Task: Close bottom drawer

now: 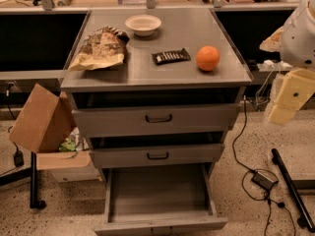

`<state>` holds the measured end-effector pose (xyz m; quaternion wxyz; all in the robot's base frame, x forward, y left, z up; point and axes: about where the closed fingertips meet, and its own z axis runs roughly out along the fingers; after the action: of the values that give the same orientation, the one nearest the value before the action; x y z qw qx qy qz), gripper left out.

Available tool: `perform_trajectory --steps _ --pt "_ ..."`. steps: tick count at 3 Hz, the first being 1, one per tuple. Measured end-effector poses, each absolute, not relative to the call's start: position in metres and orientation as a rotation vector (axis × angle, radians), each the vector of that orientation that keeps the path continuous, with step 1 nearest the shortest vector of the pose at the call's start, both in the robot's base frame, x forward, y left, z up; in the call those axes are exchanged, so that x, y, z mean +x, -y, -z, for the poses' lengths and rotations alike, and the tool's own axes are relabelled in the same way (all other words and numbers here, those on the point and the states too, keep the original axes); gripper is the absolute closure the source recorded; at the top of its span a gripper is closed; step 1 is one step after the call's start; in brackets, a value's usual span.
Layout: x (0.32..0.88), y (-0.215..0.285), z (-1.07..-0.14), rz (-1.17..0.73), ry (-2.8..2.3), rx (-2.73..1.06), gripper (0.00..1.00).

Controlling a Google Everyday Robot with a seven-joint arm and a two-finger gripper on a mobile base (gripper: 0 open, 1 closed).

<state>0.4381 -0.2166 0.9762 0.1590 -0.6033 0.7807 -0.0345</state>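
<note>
The bottom drawer (pixel 160 193) of the grey metal cabinet is pulled far out toward me, and its long shallow tray is empty. Its slim front (pixel 162 225) sits at the lower edge of the view, with the handle mostly cut off. The top drawer (pixel 157 118) and the middle drawer (pixel 157 155) stand slightly ajar, each with a dark bar handle. My gripper (pixel 288 102), cream-coloured on a white arm, hangs in the air to the right of the cabinet higher than the cabinet top. It touches nothing.
On the cabinet top (pixel 216 75) lie a white bowl (pixel 142 24), a crumpled chip bag (pixel 101 48), a dark snack bar (pixel 171 56) and an orange (pixel 207 58). A cardboard box (pixel 42 117) stands at the left. Cables, a power brick (pixel 265 179) and a black bar (pixel 293 191) lie on the floor at the right.
</note>
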Motion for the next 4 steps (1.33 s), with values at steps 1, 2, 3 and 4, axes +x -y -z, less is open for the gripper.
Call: perform_trajectory --steps 1,2,3,4 --pt "0.438 0.217 -0.976 0.098 -2.232 -1.725 0.00" --pt "0.439 0.199 -0.963 0.007 -2.239 -1.675 0.00" --pt "0.439 0.199 -0.963 0.007 -2.239 -1.675 0.00" --pt "0.440 0.193 -0.954 0.014 -2.227 -1.699 0.00"
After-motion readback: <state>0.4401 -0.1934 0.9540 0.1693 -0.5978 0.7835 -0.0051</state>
